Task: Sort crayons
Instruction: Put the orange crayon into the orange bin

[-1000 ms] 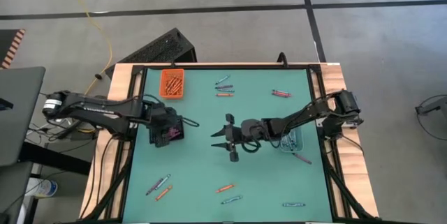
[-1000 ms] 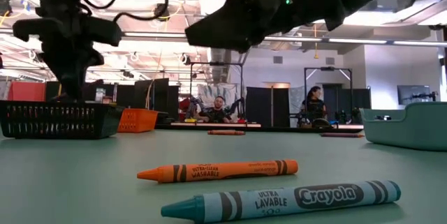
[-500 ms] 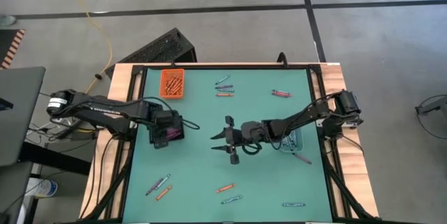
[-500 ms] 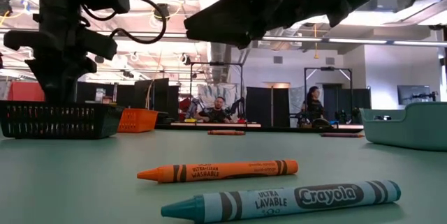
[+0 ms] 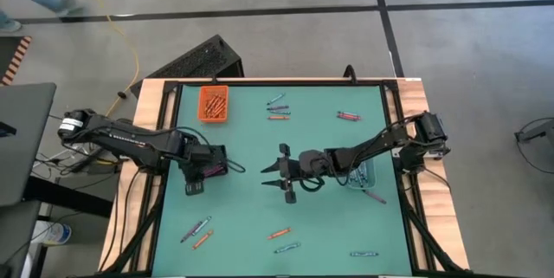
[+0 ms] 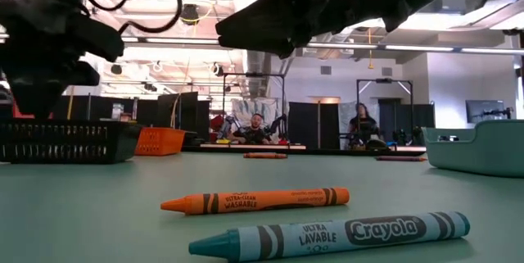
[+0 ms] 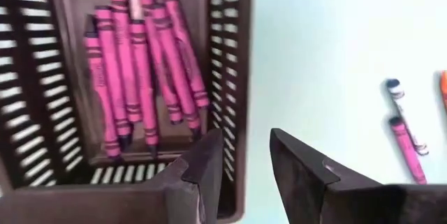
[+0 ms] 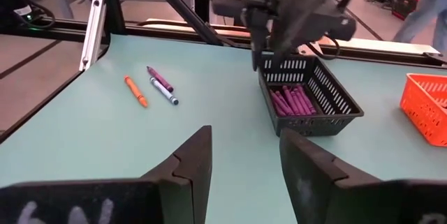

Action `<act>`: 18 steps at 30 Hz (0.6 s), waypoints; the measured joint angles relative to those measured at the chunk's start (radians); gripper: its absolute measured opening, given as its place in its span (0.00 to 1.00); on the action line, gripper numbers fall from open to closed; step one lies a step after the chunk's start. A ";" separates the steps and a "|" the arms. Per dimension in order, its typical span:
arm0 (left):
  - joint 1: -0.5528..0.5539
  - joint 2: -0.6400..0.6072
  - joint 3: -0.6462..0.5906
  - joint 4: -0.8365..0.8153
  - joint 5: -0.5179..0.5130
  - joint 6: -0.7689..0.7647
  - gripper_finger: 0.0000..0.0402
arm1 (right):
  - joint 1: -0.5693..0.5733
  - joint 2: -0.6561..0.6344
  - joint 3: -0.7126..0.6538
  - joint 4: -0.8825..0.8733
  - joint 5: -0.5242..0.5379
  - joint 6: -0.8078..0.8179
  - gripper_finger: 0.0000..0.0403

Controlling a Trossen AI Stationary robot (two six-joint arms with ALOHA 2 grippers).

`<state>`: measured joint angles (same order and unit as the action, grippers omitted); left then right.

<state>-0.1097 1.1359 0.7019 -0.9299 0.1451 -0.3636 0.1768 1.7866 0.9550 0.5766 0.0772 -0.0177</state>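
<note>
A black slotted tray (image 7: 42,112) holds several pink crayons (image 7: 140,77). My left gripper (image 7: 244,161) hangs open over the tray's near wall (image 7: 234,105), pointing steeply down, with nothing between its fingers; in the high view it is at the tray's near side (image 5: 194,186). My right gripper (image 5: 281,174) stands open over the middle of the table, holding nothing. Loose crayons lie flat on the green table: an orange one (image 6: 254,200) and a teal one (image 6: 327,234) near the front, a group near the left front (image 5: 197,230), and others at the far side (image 5: 277,105).
An orange tray (image 5: 214,103) with orange crayons stands at the far left. A clear tray (image 5: 359,174) sits under my right arm, with one crayon (image 5: 375,197) beside it. More crayons lie at the far right (image 5: 348,115) and near right (image 5: 363,253). People sit beyond the table.
My left gripper has moved from above the black tray's middle toward the table's near edge, to the tray's near wall, tipping a little on the way. The tray and its crayons stay put.
</note>
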 joint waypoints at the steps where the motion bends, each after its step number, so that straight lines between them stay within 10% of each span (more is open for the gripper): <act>1: -0.018 0.001 0.002 -0.001 -0.001 -0.008 0.27 | 0.000 0.000 0.000 0.000 0.000 0.000 0.40; 11: -0.207 0.000 0.100 0.012 -0.122 -0.102 0.27 | 0.000 -0.001 0.000 -0.025 0.000 0.001 0.40; 18: -0.381 0.003 0.072 0.385 -0.375 0.007 0.27 | 0.036 -0.002 -0.001 -0.246 -0.004 0.082 0.40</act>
<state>-0.4907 1.1386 0.7739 -0.5448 -0.2302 -0.3561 0.2130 1.7851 0.9543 0.3308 0.0729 0.0644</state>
